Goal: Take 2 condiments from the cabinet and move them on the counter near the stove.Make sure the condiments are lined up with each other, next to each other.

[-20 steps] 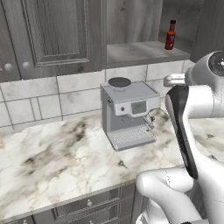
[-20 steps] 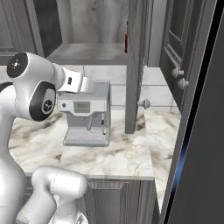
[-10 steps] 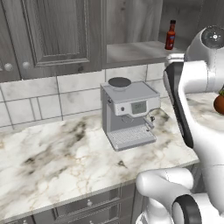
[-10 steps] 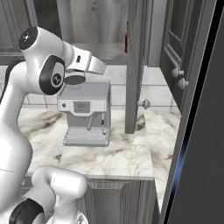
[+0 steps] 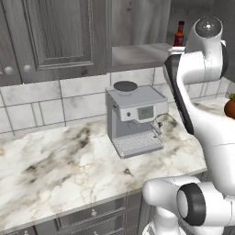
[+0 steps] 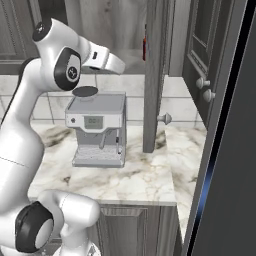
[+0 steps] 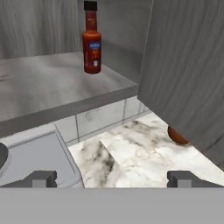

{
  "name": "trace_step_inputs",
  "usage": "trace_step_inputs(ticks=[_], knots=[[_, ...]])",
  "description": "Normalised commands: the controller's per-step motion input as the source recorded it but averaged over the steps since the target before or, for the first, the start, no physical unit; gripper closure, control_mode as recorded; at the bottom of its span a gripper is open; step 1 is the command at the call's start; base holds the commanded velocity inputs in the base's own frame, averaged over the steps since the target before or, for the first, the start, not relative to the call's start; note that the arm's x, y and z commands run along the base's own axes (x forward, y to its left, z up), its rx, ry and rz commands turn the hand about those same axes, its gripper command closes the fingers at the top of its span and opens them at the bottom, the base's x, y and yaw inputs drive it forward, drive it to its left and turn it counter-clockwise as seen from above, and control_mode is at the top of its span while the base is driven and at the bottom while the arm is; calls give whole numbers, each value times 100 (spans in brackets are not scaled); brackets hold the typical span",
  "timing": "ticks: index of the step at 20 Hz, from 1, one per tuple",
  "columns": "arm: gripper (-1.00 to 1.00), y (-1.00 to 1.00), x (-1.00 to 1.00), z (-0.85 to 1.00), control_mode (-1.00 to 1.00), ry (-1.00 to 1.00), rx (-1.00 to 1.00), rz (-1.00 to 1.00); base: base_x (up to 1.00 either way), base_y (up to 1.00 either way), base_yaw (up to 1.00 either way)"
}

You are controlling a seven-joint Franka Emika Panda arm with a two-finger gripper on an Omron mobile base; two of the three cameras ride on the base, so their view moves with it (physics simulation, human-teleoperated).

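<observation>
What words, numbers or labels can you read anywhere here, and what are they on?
None can be read.
Red sauce bottle: blue patch on its label, too blurred.
Coffee machine: small front display, marks too small.

We see flat, even rendered light, moderately bright, no glare. Soft shadow under the coffee machine (image 5: pixel 135 118) on the tabletop (image 5: pixel 59 170). Slightly soft and pixelated; cabinet (image 7: pixel 43 26) interior dimmer.

Cabinet (image 5: pixel 59 41) grey wood-grain, matt; counter (image 5: pixel 59 170) veined marble; red sauce bottle (image 7: pixel 91 39) glossy.
</observation>
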Motion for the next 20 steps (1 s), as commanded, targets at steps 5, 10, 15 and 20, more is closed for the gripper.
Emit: trace_step_inputs(ticks=[5,10,15,20], knots=[[-100,-2,35,2,-100,-3,0,-6,0,0,0],[-100,-4,41,2,-100,-7,0,-3,0,0,0],[-100,-18,43,20,-100,-5,0,-1,0,0,0],[-100,-19,43,31,-100,0,0,-4,0,0,0]])
